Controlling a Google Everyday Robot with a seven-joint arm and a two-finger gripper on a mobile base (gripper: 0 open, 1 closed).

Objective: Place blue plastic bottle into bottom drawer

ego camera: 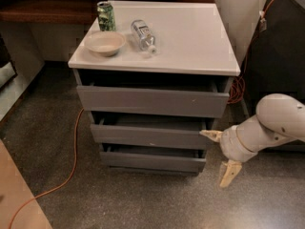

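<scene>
I have the gripper point(220, 154) low by the cabinet's right side, level with the bottom drawer point(152, 161), which is pulled out slightly. Its fingers are spread wide and hold nothing. The blue plastic bottle point(144, 35) lies on its side on the white cabinet top point(190, 37), just right of the bowl point(105, 43) and near the green can point(106, 15).

Blue plastic bottle point(143, 35) lies on its side on the white surface point(190, 37), just beside a bowl point(105, 43). Green can point(106, 16) upright behind the bowl. Bottom drawer point(152, 160) slightly pulled out. Pincer point(220, 154) low at the cabinet's right, fingers spread wide, upper fingertip by the middle drawer point(147, 135).
</scene>
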